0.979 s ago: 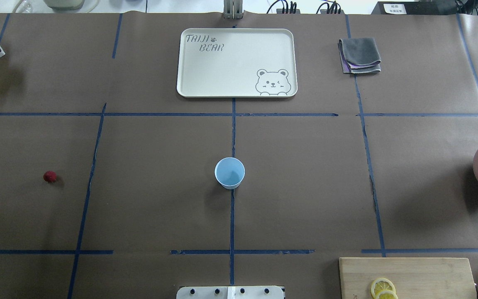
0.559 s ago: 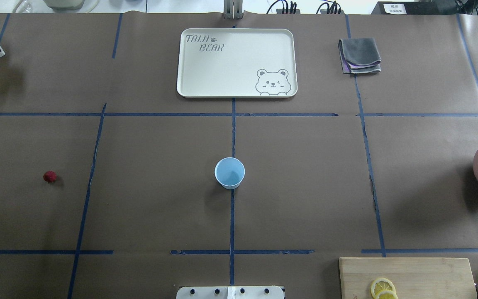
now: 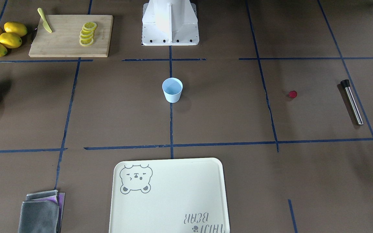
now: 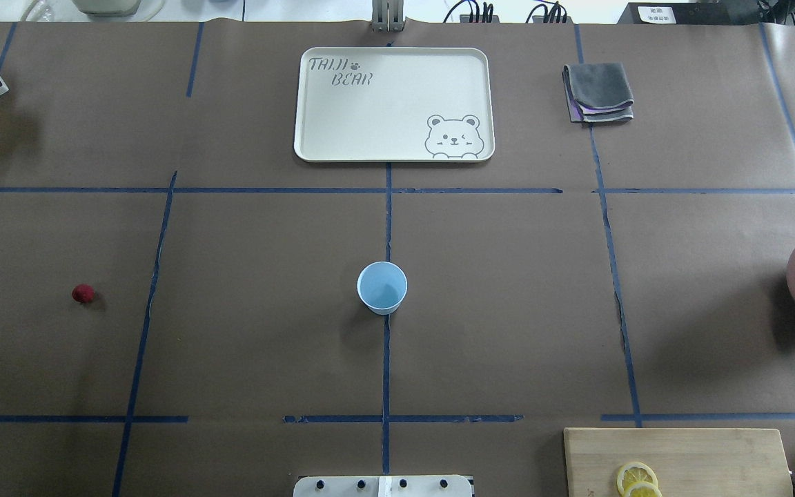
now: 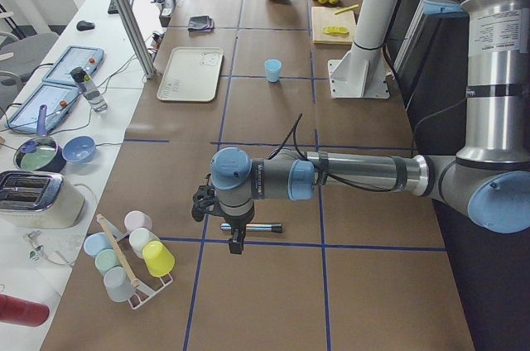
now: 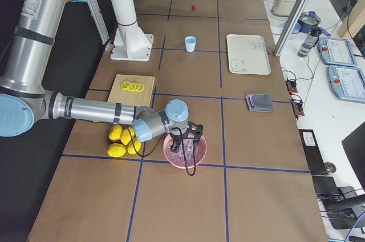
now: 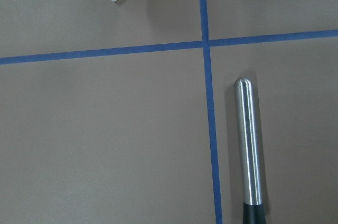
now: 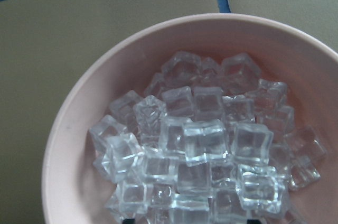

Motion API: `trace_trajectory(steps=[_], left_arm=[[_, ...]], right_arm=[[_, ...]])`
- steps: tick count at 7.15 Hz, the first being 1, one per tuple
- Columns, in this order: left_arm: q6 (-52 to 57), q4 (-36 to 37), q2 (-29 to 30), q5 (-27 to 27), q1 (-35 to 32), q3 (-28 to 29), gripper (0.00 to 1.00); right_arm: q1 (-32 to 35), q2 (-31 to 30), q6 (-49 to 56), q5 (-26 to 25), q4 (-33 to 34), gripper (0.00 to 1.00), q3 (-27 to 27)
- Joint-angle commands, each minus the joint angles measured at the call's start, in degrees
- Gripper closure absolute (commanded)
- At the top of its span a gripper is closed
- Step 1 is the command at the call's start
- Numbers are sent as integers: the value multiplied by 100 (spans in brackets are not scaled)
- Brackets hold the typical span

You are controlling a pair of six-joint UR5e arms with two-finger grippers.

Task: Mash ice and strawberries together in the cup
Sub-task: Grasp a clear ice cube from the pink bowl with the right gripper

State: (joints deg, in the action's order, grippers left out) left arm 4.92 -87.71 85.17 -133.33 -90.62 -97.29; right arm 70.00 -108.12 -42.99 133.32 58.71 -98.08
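Note:
The light blue cup stands upright and empty at the table's middle, also in the front view. The dark red strawberry lies far to its left. The ice fills the pink bowl as several clear cubes. My right gripper hangs right over that bowl; it is partly open. My left gripper hovers over a steel muddler with a black end lying flat; I cannot tell if it is open or shut. Neither wrist view shows clear fingers.
A cream bear tray lies at the back centre, with a folded grey cloth to its right. A cutting board holds lemon slices and a yellow knife, with whole lemons beside it. A cup rack stands near the left gripper.
The dark tip of my right gripper over the bowl has slid off the overhead view's right edge. The cup and the strawberry have not moved.

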Motion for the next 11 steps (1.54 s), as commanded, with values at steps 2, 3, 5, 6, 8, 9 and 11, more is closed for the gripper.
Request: trace_trajectory(steps=[2, 3, 5, 6, 8, 9, 11], left_arm=[[0, 0, 0, 0, 0, 0, 0], [0, 0, 0, 0, 0, 0, 0], [0, 0, 0, 0, 0, -9, 0], [0, 0, 0, 0, 0, -9, 0], [0, 0, 0, 0, 0, -9, 0], [0, 0, 0, 0, 0, -9, 0], [0, 0, 0, 0, 0, -9, 0]], right_arm=[[-73, 36, -8, -86, 0, 29, 17], [-74, 45, -8, -104, 0, 31, 17], [-74, 54, -8, -113, 0, 37, 26], [-74, 54, -8, -113, 0, 39, 26], [-74, 54, -8, -157, 0, 59, 26], [-74, 54, -8, -192, 0, 80, 26], [-48, 19, -8, -210, 0, 100, -131]])
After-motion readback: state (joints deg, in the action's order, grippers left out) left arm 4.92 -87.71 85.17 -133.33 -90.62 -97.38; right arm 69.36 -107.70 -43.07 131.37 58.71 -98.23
